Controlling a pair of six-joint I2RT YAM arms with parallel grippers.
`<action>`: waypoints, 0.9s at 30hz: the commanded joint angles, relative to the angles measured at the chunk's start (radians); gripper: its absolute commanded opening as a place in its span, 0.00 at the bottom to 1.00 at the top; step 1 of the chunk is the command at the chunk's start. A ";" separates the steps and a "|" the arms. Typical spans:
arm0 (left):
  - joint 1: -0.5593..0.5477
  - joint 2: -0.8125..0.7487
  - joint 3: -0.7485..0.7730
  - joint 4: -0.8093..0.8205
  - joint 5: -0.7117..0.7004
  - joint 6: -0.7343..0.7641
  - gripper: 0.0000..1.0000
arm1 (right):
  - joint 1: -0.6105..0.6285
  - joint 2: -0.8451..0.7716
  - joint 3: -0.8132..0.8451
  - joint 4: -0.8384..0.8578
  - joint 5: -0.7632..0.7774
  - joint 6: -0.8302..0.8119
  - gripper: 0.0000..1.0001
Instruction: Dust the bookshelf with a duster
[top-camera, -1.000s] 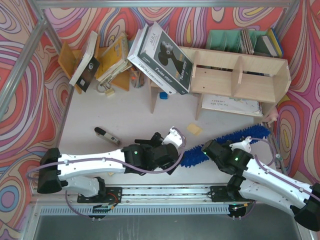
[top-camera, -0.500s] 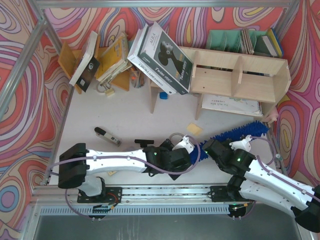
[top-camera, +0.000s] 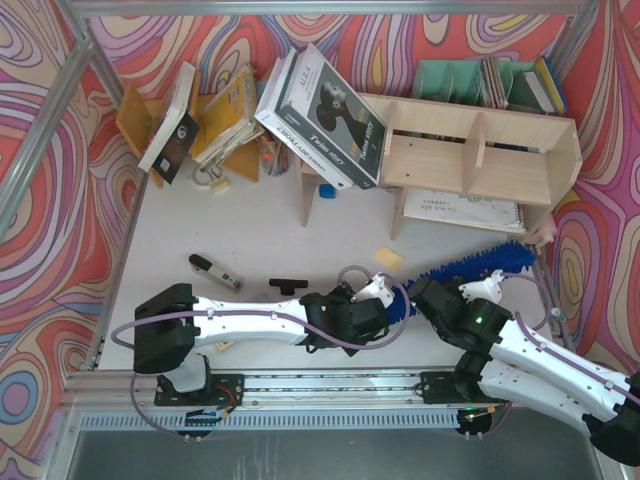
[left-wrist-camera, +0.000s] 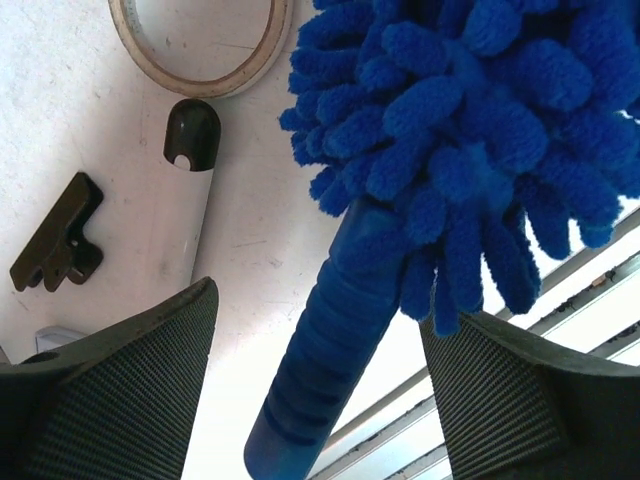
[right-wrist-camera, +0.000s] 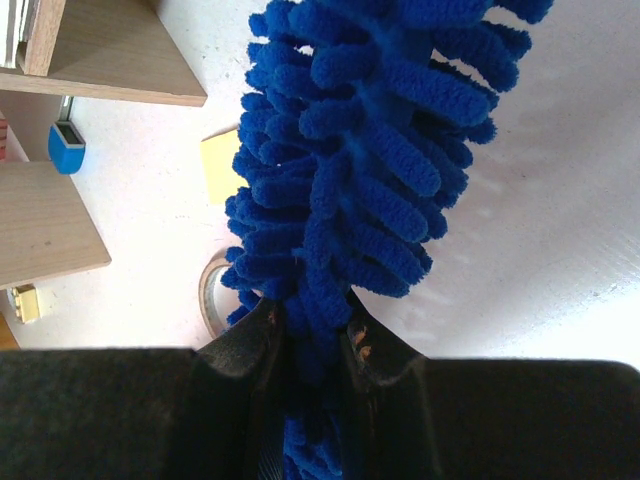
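Observation:
The bright-blue fluffy duster (top-camera: 480, 265) lies slantwise in front of the pale plywood bookshelf (top-camera: 470, 150), its tip near the shelf's right foot. My right gripper (top-camera: 428, 292) is shut on the shaggy strands near the handle end; in the right wrist view the duster (right-wrist-camera: 360, 150) rises from between the closed fingers of that gripper (right-wrist-camera: 310, 345). My left gripper (top-camera: 390, 298) is at the handle. In the left wrist view the smooth blue handle (left-wrist-camera: 330, 340) stands between the fingers (left-wrist-camera: 120, 400) of that gripper (left-wrist-camera: 320, 400), open, with a gap on each side.
A tape roll (left-wrist-camera: 195, 40), a black-tipped white pen (top-camera: 215, 272) and a black clip (top-camera: 288, 283) lie on the white table by the left arm. A yellow sticky note (top-camera: 388, 259) lies ahead. A large boxed product (top-camera: 320, 115) and leaning books (top-camera: 200, 120) stand left of the shelf.
My left arm has slid right until its fingers straddle the duster's handle, and its jaws have narrowed. The right gripper has held the duster roughly where it was.

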 joint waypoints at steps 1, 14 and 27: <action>-0.002 0.039 0.019 0.012 -0.014 0.010 0.69 | -0.006 -0.015 0.018 0.016 0.032 -0.004 0.06; -0.002 0.056 0.011 0.025 -0.014 0.010 0.35 | -0.005 -0.024 0.016 0.015 0.033 -0.004 0.06; -0.045 -0.003 0.039 -0.025 -0.041 0.016 0.00 | -0.006 -0.029 0.055 -0.064 0.050 0.018 0.14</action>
